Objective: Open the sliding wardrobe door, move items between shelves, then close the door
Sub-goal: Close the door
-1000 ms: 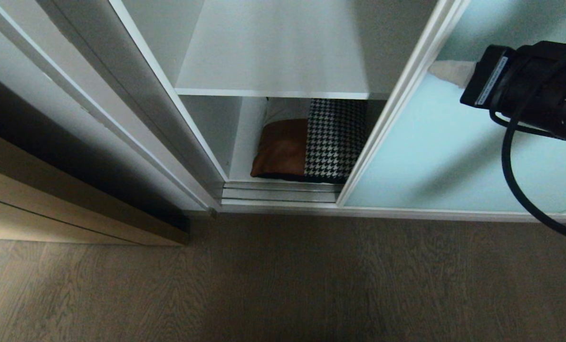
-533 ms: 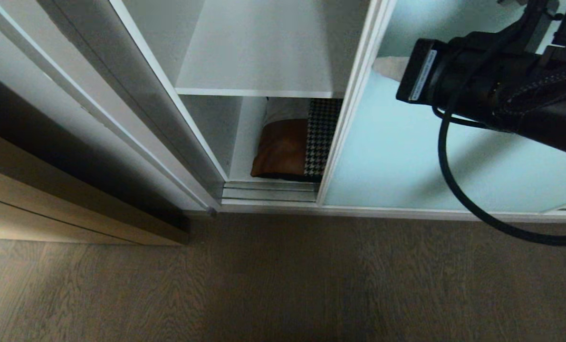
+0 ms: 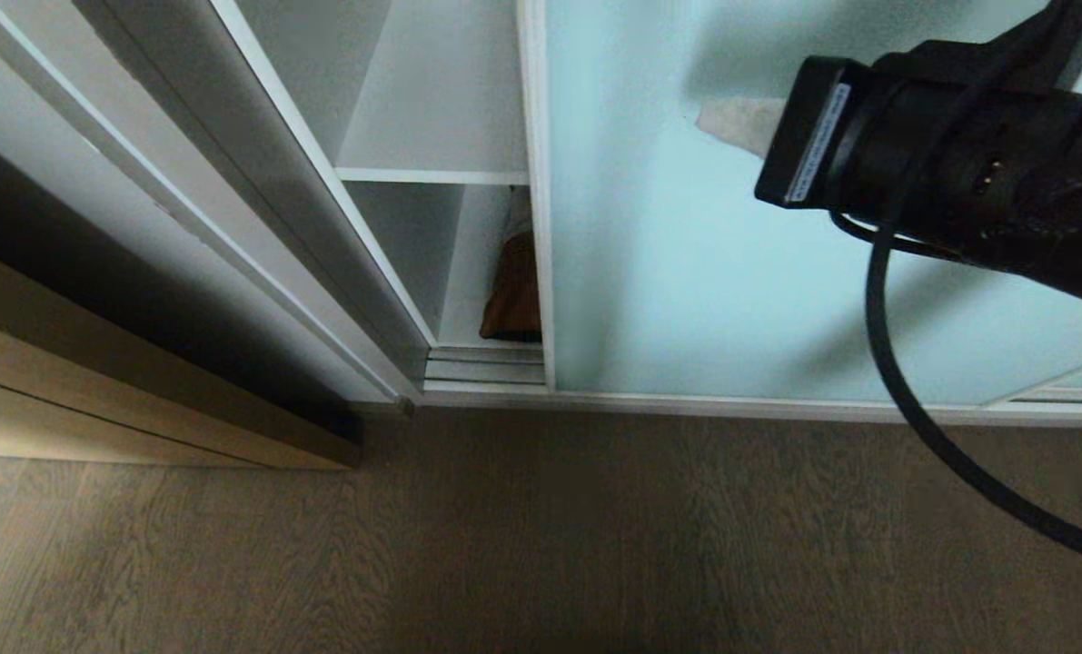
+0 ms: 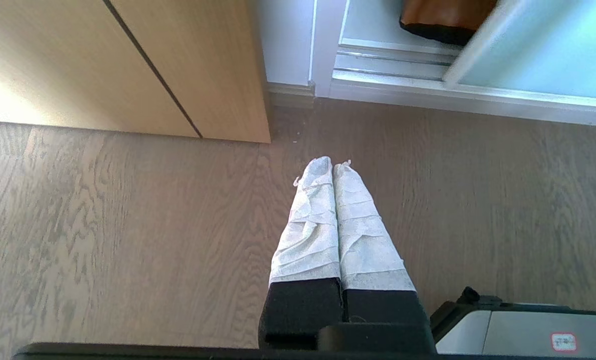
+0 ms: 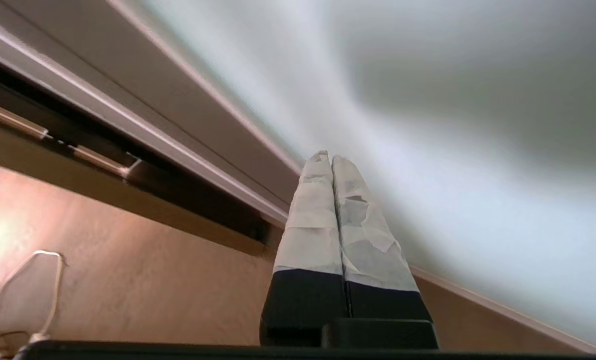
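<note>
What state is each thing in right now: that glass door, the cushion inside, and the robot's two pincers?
Sliding wardrobe door: nearly closed, a narrow gap left open.
Cushion: on the bottom shelf, mostly hidden behind the door.
Upper shelf: nothing on the part that shows.
Right pincer: shut, holding nothing, tips at the door panel.
Left pincer: shut, holding nothing, above the floor.

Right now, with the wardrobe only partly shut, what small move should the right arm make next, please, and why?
Probably push the sliding door further left with the shut right gripper pressed against its glass. A narrow gap remains, with a sliver of cushion showing.
</note>
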